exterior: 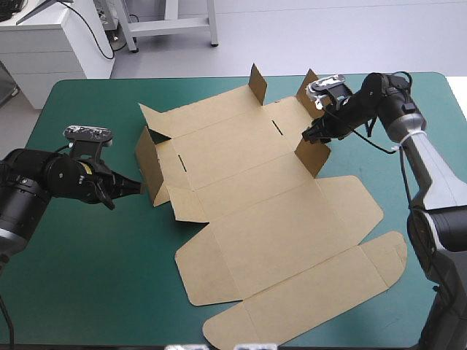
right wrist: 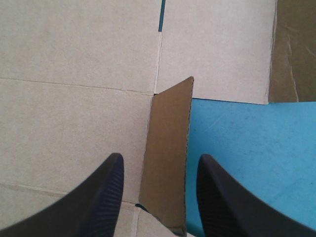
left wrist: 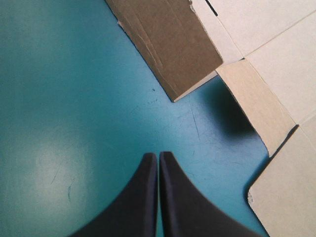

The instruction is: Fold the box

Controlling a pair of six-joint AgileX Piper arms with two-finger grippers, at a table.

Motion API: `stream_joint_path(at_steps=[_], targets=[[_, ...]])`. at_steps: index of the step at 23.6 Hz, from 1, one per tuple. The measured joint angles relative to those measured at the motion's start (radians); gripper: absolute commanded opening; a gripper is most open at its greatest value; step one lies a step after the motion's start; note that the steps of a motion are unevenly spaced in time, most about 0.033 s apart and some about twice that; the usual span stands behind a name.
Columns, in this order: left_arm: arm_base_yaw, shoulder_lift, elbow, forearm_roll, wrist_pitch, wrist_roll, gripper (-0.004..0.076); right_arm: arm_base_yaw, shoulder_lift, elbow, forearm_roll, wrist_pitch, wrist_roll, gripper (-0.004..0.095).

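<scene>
Left of the box: my left gripper [exterior: 136,187] is closed, its black fingers meeting in one point over bare teal-green cover [exterior: 87,277]. It aims at the box's raised left wall [exterior: 146,164] and stands near it, not touching; the left wrist view shows open cover between fingertips and wall [left wrist: 168,44].

The box [exterior: 255,197] lies mid-table, mostly flat. Its long axis runs from the far edge toward the near right corner, with the lid panels spread flat at the near end.

At the box's right side: the right wall [exterior: 312,154] stands upright. My right gripper [exterior: 310,135] is open and straddles it, one finger over the box floor and the other over the cover outside. The wall [right wrist: 168,158] rises between the fingers, and I cannot confirm contact.

Judgement: the right arm is the nearer. The coming move depends on that wall staying centred between the fingers.
</scene>
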Motion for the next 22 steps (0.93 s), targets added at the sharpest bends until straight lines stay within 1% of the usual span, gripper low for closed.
stream_joint_path(at_steps=[7, 10, 14, 19, 21, 22], targets=[[0.000, 0.000, 0.000, -0.003, 0.002, 0.003, -0.0008, 0.000, 0.058, -0.001, 0.005, -0.001, 0.000, 0.0434], [0.000, 0.000, 0.000, -0.003, 0.002, 0.003, -0.0008, 0.000, 0.065, -0.001, -0.005, 0.002, 0.000, 0.0419], [0.000, 0.000, -0.001, -0.003, 0.002, 0.003, -0.0008, 0.000, 0.093, -0.004, -0.027, 0.023, -0.026, 0.0367], [0.000, 0.000, -0.001, -0.003, 0.002, 0.003, -0.0008, 0.001, 0.126, -0.004, -0.001, 0.026, -0.052, 0.0330], [0.000, 0.000, -0.001, -0.003, 0.002, 0.003, -0.0008, 0.001, 0.138, -0.004, 0.001, 0.026, -0.053, 0.0287], [0.000, 0.000, -0.001, -0.003, 0.002, 0.003, -0.0008, 0.001, 0.143, -0.004, 0.001, 0.025, -0.054, 0.0237]])
